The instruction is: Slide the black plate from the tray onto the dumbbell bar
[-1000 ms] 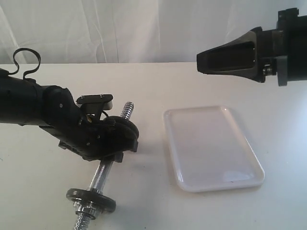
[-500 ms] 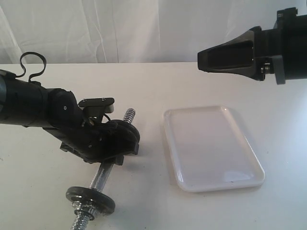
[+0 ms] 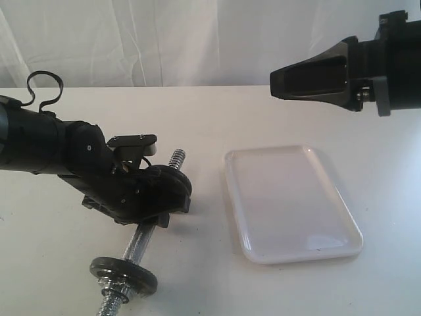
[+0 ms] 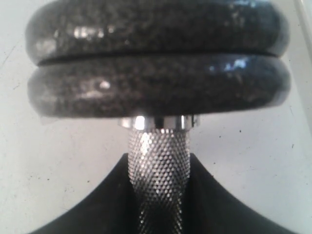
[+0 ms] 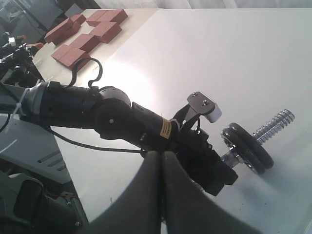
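Note:
The dumbbell bar (image 3: 139,240) lies slanted on the white table at the left. My left gripper (image 3: 163,197) is shut on its knurled middle (image 4: 158,161). Just past the fingers, two black discs sit flush together on the bar; the outer one is the black plate (image 4: 156,29), also visible in the right wrist view (image 5: 253,141). The threaded end (image 3: 176,158) sticks out beyond them. Another black disc with a chrome nut (image 3: 125,273) is on the bar's near end. The tray (image 3: 302,255) holds nothing. My right gripper (image 3: 273,84) hangs shut and empty high above the tray, its fingers (image 5: 151,170) pressed together.
A black cable loop (image 3: 43,89) rises from the left arm. Red-brown blocks (image 5: 87,34) lie at the table's far side in the right wrist view. A white curtain backs the table.
The left arm has shifted slightly, bringing the bar's far end a little lower. The right gripper has barely moved.

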You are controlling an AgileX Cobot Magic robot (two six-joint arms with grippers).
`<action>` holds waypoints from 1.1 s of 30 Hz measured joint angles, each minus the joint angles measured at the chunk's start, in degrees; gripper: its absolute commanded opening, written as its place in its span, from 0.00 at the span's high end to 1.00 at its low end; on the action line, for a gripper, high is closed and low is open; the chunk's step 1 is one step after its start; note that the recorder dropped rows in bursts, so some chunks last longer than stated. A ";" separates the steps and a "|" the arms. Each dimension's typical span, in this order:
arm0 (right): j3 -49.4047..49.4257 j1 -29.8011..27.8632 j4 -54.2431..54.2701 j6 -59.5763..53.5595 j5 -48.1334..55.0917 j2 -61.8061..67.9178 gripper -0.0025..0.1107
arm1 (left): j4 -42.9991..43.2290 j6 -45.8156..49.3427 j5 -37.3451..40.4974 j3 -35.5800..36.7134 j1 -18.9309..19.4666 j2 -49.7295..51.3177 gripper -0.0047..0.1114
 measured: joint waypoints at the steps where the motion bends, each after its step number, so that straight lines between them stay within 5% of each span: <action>1: 0.00 0.39 0.00 0.00 0.00 0.00 0.98 | 0.00 0.00 0.11 0.00 0.00 0.00 0.87; 13: 0.00 2.87 0.00 0.00 0.00 -0.22 0.98 | 0.11 0.00 1.87 -1.30 0.00 -1.08 0.49; 33: 0.00 2.87 0.33 0.00 0.21 -0.36 0.98 | 0.90 0.15 7.25 -1.53 0.00 -0.19 0.53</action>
